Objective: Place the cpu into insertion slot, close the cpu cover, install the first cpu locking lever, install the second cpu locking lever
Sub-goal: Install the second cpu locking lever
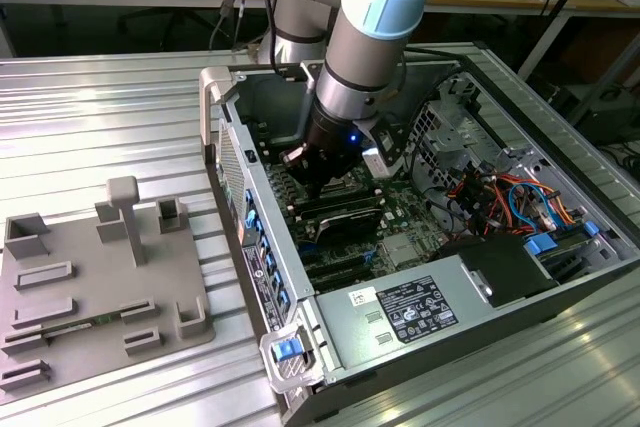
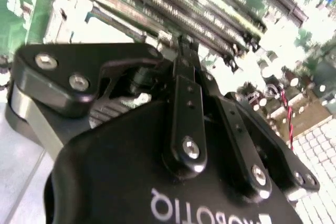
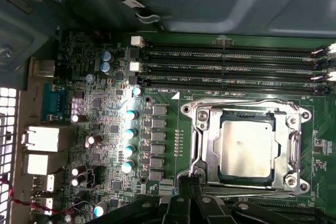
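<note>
In the first wrist view the cpu (image 3: 247, 148) lies flat in the insertion slot (image 3: 202, 115), its silvery-tan face showing. The cpu cover (image 3: 210, 145) lies down around it as a metal frame. Thin wire levers run along the socket's edges; I cannot tell whether they are latched. My gripper (image 3: 189, 182) is shut, its black fingertips together at the socket's edge, close to one lever's end, with nothing visibly between them. In the second wrist view the gripper (image 2: 182, 51) points at the board beside the memory slots. In the exterior view the gripper (image 1: 318, 185) reaches down inside the open computer case.
Long black memory slots (image 3: 231, 66) run beside the socket, and capacitors (image 3: 128, 129) stand on its other side. In the exterior view, case walls (image 1: 235, 147), a power supply (image 1: 400, 312) and coloured cables (image 1: 510, 197) ring the arm. A grey fixture plate (image 1: 90, 277) lies on the exterior view's left.
</note>
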`<state>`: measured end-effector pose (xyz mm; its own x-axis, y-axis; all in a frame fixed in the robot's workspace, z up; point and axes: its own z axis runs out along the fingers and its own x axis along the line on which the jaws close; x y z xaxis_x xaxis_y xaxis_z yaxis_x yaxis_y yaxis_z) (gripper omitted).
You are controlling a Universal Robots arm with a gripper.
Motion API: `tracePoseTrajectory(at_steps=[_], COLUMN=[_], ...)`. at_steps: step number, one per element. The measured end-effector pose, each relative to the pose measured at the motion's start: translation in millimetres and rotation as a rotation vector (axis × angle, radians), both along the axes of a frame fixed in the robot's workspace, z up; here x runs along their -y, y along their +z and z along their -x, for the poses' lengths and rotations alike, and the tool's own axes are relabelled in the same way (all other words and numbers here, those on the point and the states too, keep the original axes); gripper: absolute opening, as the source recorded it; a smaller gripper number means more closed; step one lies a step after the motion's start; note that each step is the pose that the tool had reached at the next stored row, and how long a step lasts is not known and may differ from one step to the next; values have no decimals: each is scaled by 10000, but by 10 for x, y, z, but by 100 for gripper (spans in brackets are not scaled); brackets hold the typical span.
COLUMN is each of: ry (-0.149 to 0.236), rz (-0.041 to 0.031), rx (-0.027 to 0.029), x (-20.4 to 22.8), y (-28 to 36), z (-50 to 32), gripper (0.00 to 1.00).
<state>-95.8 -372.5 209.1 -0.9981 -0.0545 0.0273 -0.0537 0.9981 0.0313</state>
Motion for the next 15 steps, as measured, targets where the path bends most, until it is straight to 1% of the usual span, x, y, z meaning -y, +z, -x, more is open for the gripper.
tracePoseTrajectory(at_steps=[7, 13, 15], ry=[-1, 1, 2], rz=[-1, -52, -83], rx=[1, -1, -1], x=[0, -1, 0], y=[4, 4, 4], z=[0, 0, 1], gripper=[11, 11, 11])
